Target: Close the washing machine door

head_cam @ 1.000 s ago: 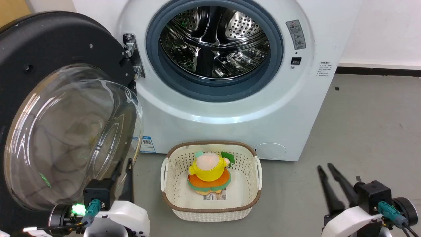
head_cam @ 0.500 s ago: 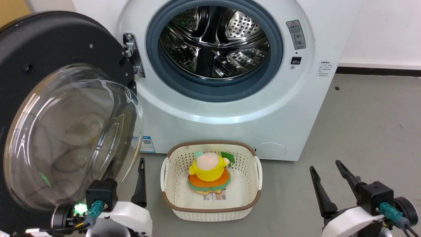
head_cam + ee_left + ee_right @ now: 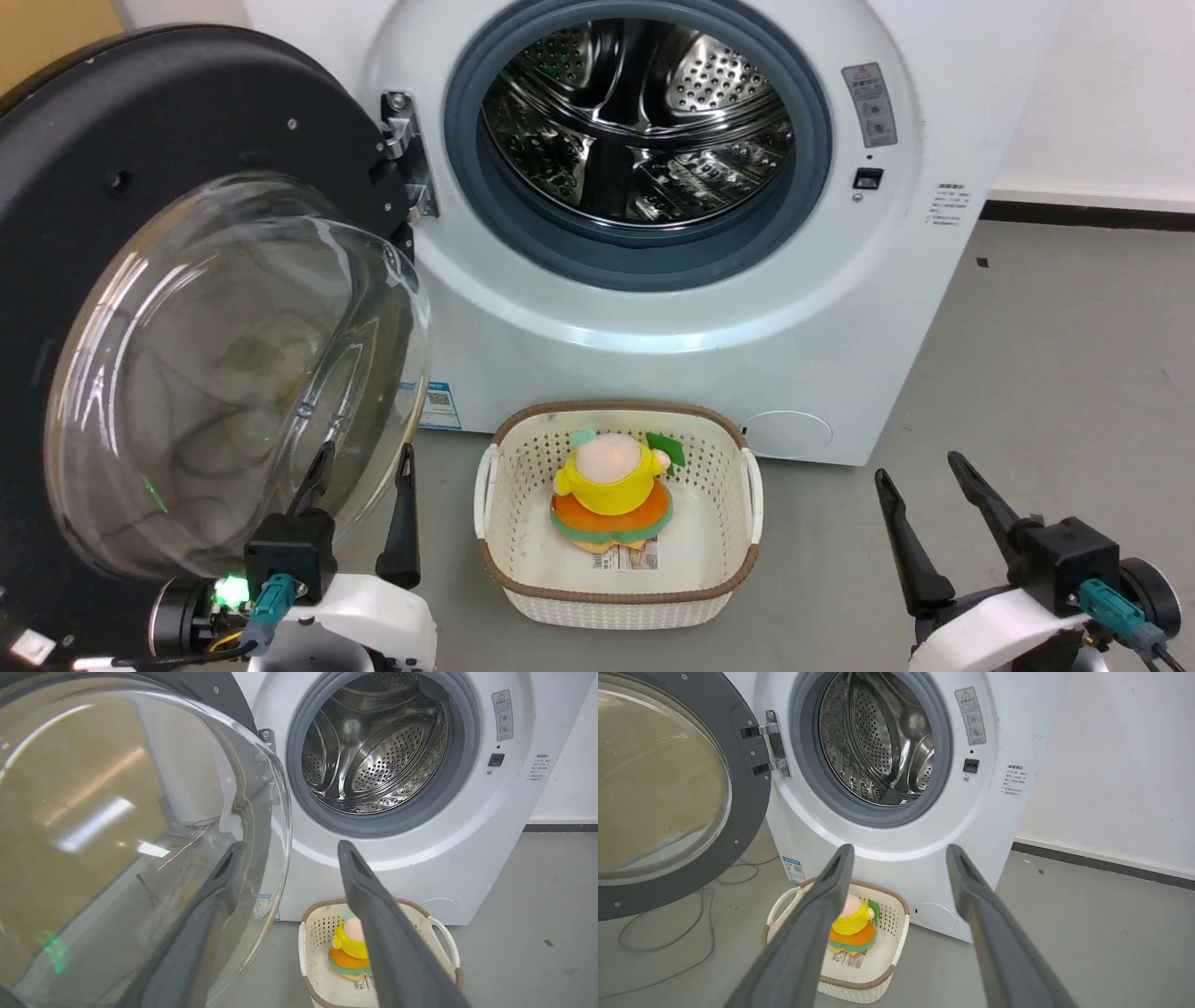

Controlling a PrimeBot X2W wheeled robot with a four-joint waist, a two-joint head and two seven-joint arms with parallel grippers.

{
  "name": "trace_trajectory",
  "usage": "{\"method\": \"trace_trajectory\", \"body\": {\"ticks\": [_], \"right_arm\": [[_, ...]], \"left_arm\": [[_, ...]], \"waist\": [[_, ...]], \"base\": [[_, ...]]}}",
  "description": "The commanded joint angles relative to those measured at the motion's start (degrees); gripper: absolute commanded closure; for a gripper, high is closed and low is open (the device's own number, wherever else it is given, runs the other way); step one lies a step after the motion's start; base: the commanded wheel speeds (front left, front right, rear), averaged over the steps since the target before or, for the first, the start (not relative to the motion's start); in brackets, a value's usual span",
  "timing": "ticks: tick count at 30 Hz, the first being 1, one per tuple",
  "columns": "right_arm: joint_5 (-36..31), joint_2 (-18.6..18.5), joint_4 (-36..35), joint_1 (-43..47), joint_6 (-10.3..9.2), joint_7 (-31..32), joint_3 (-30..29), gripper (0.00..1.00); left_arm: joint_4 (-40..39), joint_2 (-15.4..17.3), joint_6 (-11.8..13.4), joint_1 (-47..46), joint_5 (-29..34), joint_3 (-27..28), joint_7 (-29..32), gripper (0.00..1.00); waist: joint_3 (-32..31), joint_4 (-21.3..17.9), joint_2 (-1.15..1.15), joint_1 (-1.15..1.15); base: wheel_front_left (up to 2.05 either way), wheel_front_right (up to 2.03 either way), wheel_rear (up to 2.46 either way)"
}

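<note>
Item 1: cream perforated basket point(image 3: 523, 471), brown rim, white handles at 3 and 9 o'clock, on grey floor point(image 3: 1046, 373).
Item 2: plush toy point(image 3: 611, 490) inside the basket (yellow over orange), printed tag point(image 3: 627, 558) at its 6 o'clock.
Item 3: loose cable point(image 3: 710, 924) on the floor.
Item 4: white wall point(image 3: 1120, 93), dark skirting point(image 3: 1083, 214).

White forearm shells point(image 3: 373, 616), black wrist blocks point(image 3: 1069, 551), teal connectors point(image 3: 1111, 602) — long dark fingers point(image 3: 403, 523).

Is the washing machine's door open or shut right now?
Open. The washing machine door stands swung out to the left on its hinge, leaving the steel drum fully exposed.
</note>
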Motion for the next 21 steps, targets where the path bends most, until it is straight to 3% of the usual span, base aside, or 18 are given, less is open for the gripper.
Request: {"method": "trace_trajectory", "body": {"ticks": [1,21], "right_arm": [[0.6,0.0,-0.1,0.8,0.01,-0.7,0.2,0.0],[1.7,-0.4,-0.1,1.5,0.02,-3.0,1.5,0.0]], "left_arm": [[0.1,0.0,0.3,0.5,-0.3,-0.2,-0.8,0.0],[0.0,0.0,0.8,1.3,-0.7,-0.5,-3.0,0.0]], "waist": [[-0.1,0.5,0.0,0.0],[-0.8,6.8,0.0,0.0]], "base": [[0.0,0.0,0.0],[0.0,0.0,0.0]]}}
